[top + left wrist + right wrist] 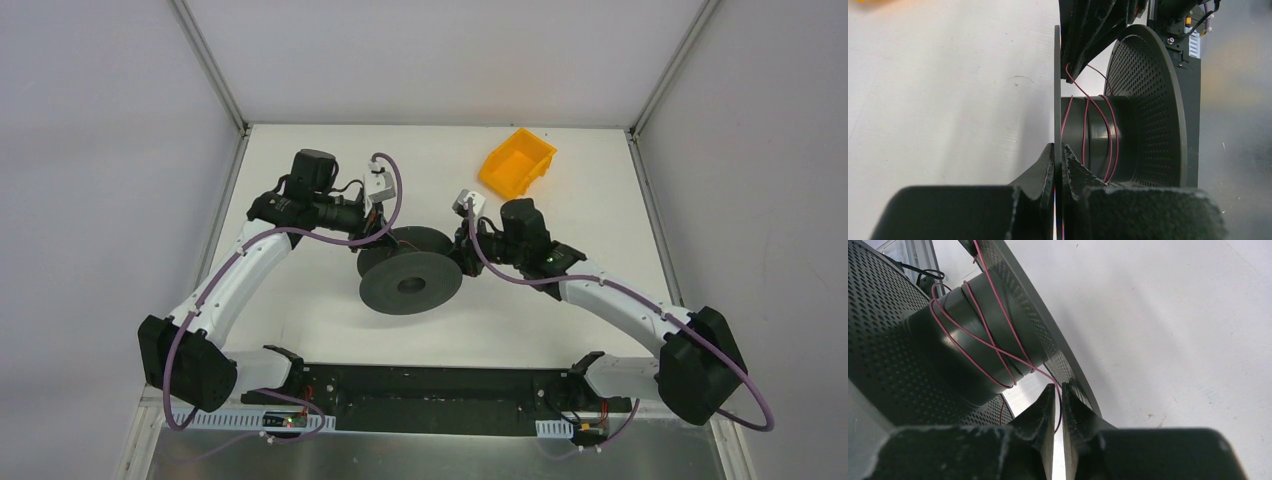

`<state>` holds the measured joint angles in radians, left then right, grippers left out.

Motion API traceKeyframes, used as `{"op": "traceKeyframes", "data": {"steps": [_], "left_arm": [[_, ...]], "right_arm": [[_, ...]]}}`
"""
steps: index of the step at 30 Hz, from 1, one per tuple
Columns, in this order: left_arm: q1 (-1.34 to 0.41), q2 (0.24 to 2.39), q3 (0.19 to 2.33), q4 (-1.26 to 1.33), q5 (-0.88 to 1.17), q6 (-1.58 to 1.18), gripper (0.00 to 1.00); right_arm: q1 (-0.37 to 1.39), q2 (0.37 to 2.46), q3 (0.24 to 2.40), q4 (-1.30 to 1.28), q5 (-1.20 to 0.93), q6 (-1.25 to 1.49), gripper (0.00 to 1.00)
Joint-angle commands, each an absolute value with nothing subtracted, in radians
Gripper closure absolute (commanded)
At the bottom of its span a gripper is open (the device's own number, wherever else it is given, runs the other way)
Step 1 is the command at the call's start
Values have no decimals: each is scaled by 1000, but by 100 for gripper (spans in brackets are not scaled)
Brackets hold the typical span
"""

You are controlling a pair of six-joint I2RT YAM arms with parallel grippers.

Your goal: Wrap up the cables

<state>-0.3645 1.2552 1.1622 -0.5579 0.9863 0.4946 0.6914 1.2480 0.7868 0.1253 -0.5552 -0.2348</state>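
A black spool (410, 285) with two perforated flanges lies in the middle of the table. The cable, a thread-thin pink wire (1098, 125), runs a few loose turns round the spool's hub (973, 335). My left gripper (1058, 146) is shut on the thin edge of one flange (1057, 90); in the top view it (378, 240) is at the spool's left. My right gripper (1058, 386) is just opening round the wire (998, 305), which runs slack from its tips to the hub. In the top view it (462, 252) is at the spool's right. The wire's free end is hidden.
An orange bin (516, 162) stands at the back right of the white table (300, 320). Both arms reach inward over the middle. A black base bar (430, 385) lies along the near edge.
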Motion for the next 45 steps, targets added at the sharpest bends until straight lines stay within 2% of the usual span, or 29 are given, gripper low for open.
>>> {"op": "traceKeyframes", "data": {"steps": [1, 10, 15, 30, 37, 45], "left_arm": [[-353, 1214, 1175, -523, 1043, 477, 100], [-351, 1212, 1174, -523, 1048, 475, 100], [-352, 1212, 1168, -523, 1047, 474, 100], [-349, 1214, 1157, -523, 1048, 482, 100], [-344, 1241, 1163, -523, 1048, 433, 100], [-344, 1285, 1186, -513, 996, 359, 100]], "right_arm": [[686, 1193, 774, 177, -537, -222, 87], [684, 1135, 746, 177, -497, -226, 76], [677, 1102, 738, 170, -517, -223, 66], [666, 1059, 740, 159, -517, -214, 63], [633, 983, 756, 152, -419, -138, 53], [618, 948, 735, 175, -288, -49, 53]]}}
